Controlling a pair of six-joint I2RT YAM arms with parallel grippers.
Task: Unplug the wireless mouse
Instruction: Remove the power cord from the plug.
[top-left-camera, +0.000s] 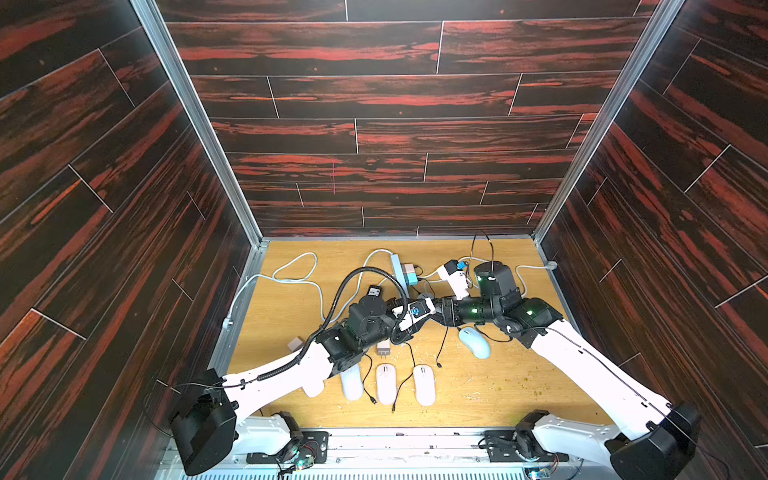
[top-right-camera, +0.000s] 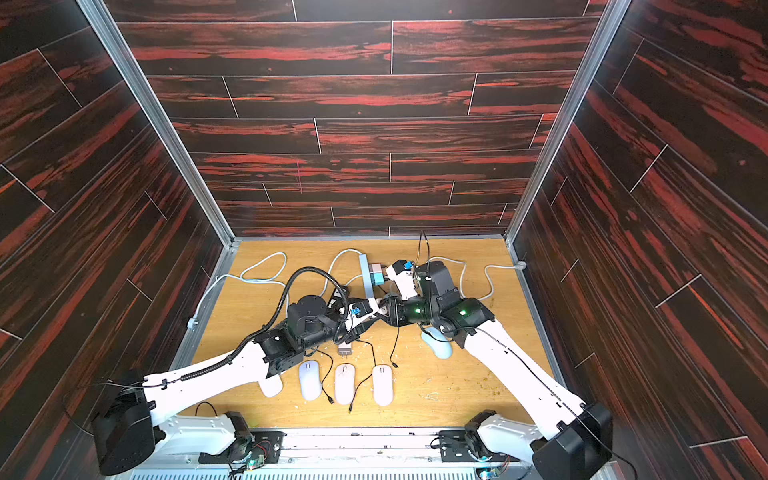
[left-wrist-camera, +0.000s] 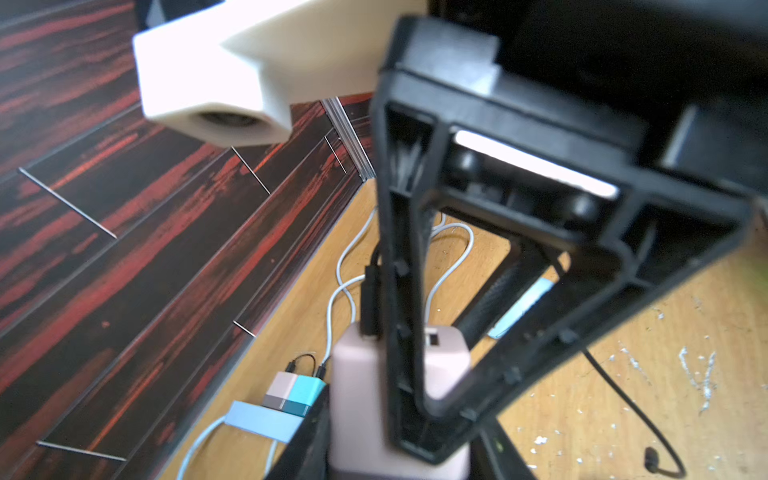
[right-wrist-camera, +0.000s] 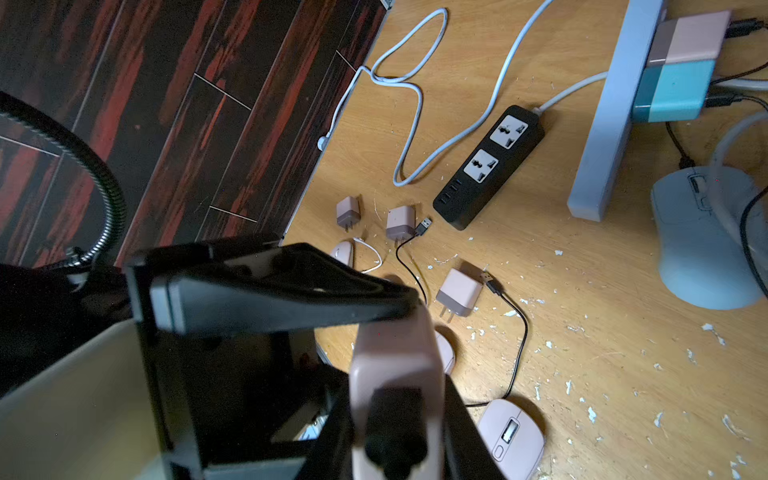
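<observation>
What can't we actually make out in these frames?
Left tool contact: in both top views it crowds the right tool. In the left wrist view the right tool's black frame partly covers the pink charger, so any grip on the black plug is unclear.
Which mouse the plug serves: untraceable under the arms in both top views.
Leftmost mouse: mostly under the left arm in both top views.
Charger's end opposite the plug: cut off at the left wrist view's edge.

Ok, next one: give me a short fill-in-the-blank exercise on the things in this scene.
1. The black power strip shows ___ large sockets.
2. The gripped charger is ___ in colour.
3. The plug seated in that charger is ___.
4. The largest mouse is pale ___.
Missing words: two; pink; black; blue.
</observation>
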